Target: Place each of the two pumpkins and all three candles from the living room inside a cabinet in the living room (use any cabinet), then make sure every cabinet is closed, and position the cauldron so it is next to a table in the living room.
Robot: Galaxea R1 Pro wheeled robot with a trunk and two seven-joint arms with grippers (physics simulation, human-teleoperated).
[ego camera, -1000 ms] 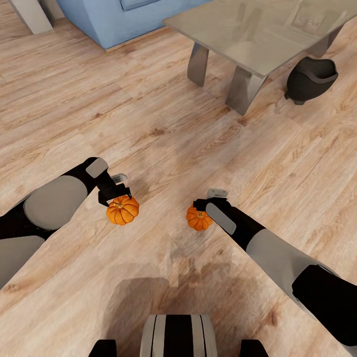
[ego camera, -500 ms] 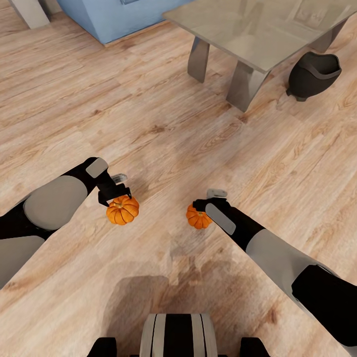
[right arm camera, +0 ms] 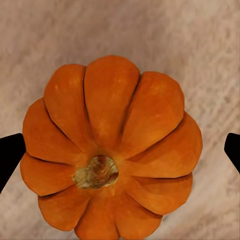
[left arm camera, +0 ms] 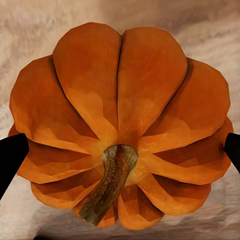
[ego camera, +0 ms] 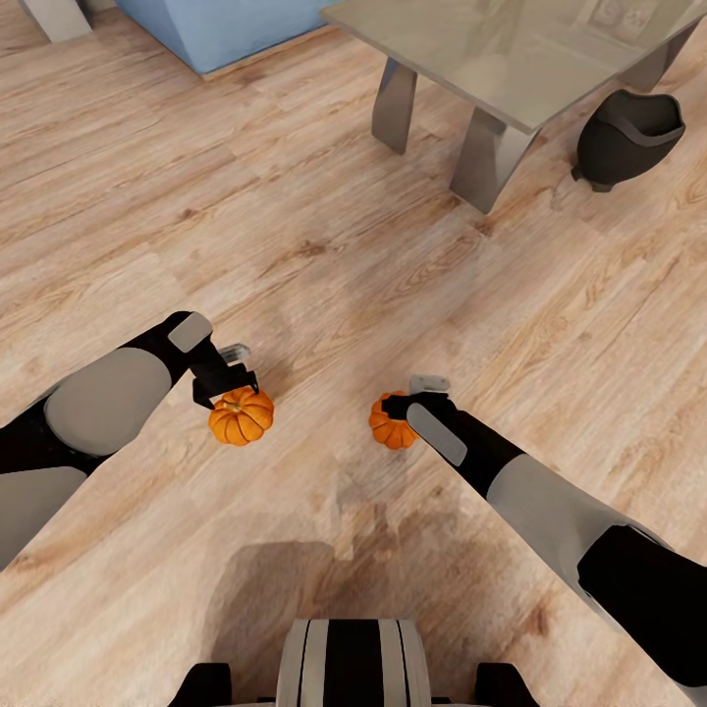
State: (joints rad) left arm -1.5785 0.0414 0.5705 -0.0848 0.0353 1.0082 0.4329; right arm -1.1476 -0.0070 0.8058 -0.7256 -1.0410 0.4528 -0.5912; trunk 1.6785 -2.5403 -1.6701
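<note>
The left tool (ego camera: 228,385) pinches the left pumpkin (ego camera: 241,415) and the right tool is open around the right pumpkin (ego camera: 390,422), so both need a cabinet, while the cauldron (ego camera: 626,137) sits by the table (ego camera: 511,59).

both arms reach forward and down, elbows out; left gripper (ego camera: 232,385) clamps a pumpkin and right gripper (ego camera: 410,403) is open around the other.

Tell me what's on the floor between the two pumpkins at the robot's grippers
Nothing. In the head view, only bare wood floor shows between the left pumpkin and the right pumpkin.
</note>
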